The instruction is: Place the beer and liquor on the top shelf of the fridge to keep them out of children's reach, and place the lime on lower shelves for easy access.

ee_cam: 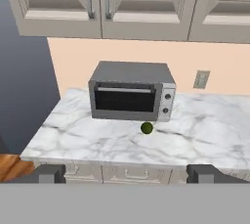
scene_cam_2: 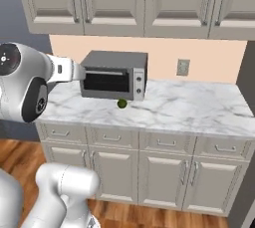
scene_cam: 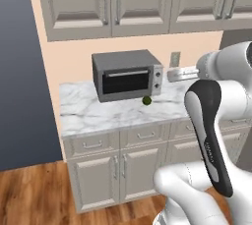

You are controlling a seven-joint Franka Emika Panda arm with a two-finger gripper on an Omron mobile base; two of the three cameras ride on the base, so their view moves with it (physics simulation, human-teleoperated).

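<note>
A lime (ee_cam: 146, 128) sits alone on the marble worktop (ee_cam: 205, 135), just in front of the silver toaster oven (ee_cam: 131, 91), as the robot's hand (ee_cam: 127, 173) hangs well back from it, jaws spread wide and holding nothing.

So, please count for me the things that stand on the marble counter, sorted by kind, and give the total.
Toaster oven: 1
Lime: 1, in front of the oven
Total on the counter: 2
</note>
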